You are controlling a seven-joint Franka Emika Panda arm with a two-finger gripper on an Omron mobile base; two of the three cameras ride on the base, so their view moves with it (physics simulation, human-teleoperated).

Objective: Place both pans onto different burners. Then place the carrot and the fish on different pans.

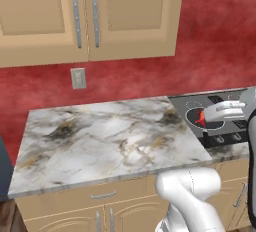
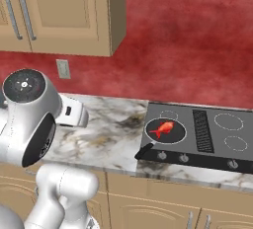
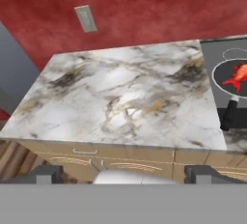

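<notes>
There is no writing to read anywhere, not on the cooktop (image 2: 197,133) or on the wall socket (image 3: 86,18).

One pan (image 2: 165,131) sits on the cooktop's front left burner, the one next to the marble counter (image 3: 120,102). Its black handle (image 3: 229,116) points toward the front edge of the cooktop, over the row of knobs (image 2: 184,158). The fish (image 2: 164,129) lies flat in the middle of that pan. In the right base view its long body runs slantwise, one end toward the slatted vent (image 2: 201,130).

Two white burner rings on the far side of the vent have nothing on them.

The gripper (image 3: 123,174) is wide open and holds nothing. It hangs out in front of the counter, well apart from the pan. Part of the white arm blocks the pan in the left base view.
</notes>
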